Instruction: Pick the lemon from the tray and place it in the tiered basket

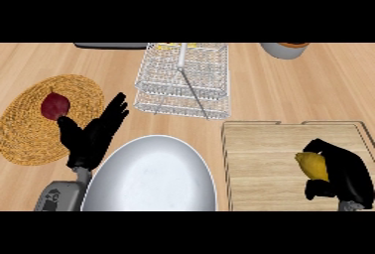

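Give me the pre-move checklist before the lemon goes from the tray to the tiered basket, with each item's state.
1. Lemon in hand: ok, the right hand is curled round it.
2. Lemon lifted off the wooden tray: cannot tell from this steep view.
3. Tiered basket in view and upright: ok, beyond the tray, up and to the left.
4. Path to the basket: ok, nothing stands between the tray and it.
5. Left hand out of the way: ok, open and resting by the white plate.
6. Space in the basket: cannot tell; something yellow shows at its top.
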Tool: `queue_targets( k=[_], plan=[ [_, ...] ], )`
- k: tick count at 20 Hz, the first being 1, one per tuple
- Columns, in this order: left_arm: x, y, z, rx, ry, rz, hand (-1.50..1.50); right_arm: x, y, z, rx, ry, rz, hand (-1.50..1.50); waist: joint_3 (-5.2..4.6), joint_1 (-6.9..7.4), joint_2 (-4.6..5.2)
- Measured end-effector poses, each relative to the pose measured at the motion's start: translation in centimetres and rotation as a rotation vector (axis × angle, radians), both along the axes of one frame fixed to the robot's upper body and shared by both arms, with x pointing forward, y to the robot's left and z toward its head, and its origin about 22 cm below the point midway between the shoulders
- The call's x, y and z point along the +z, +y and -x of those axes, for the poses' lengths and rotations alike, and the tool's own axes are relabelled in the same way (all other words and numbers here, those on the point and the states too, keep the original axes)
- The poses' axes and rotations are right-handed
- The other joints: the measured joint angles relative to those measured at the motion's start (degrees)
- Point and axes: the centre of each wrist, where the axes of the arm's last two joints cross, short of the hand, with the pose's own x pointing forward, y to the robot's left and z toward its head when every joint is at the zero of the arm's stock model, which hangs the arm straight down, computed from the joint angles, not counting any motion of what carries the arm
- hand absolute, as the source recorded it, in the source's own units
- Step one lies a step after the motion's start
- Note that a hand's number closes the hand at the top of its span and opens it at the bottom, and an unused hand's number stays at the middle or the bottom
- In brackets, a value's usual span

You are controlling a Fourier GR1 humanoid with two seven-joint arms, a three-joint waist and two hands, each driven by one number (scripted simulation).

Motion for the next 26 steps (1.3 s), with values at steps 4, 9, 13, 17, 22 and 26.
queue_targets(
  k=[4, 9, 13, 17, 22, 26],
  plan=[
    [-0.3, 0.0, 0.1, 0.001, 0.008, 0.005, 0.00, 1.6, 3.4, 0.9, -0.065, 0.023, 0.021, 1.50, 0.36, -0.41, -0.05],
    [-0.1, 0.2, -0.1, 0.011, 0.013, 0.006, 0.00, 5.5, 8.6, 2.5, -0.119, -0.061, -0.137, 1.50, 1.80, -0.56, 0.21],
    [-0.5, 0.4, 0.0, 0.009, 0.013, 0.002, 0.00, 10.8, 12.1, 4.5, -0.134, -0.194, -0.222, 1.50, 2.34, -0.15, 0.50],
    [-0.6, -0.2, 0.0, -0.002, 0.012, -0.001, 0.00, 15.8, 14.4, 6.8, -0.099, -0.343, -0.236, 1.50, 2.50, 0.32, 0.60],
    [-0.4, -0.1, -0.2, -0.005, 0.004, 0.001, 0.00, 19.1, 16.8, 7.8, -0.015, -0.503, -0.214, 1.50, 2.59, 0.86, 0.82],
    [0.0, 0.1, -0.7, -0.005, -0.002, -0.003, 0.00, 21.1, 17.7, 7.2, 0.029, -0.588, -0.185, 1.50, 2.59, 1.16, 0.91]
  ],
)
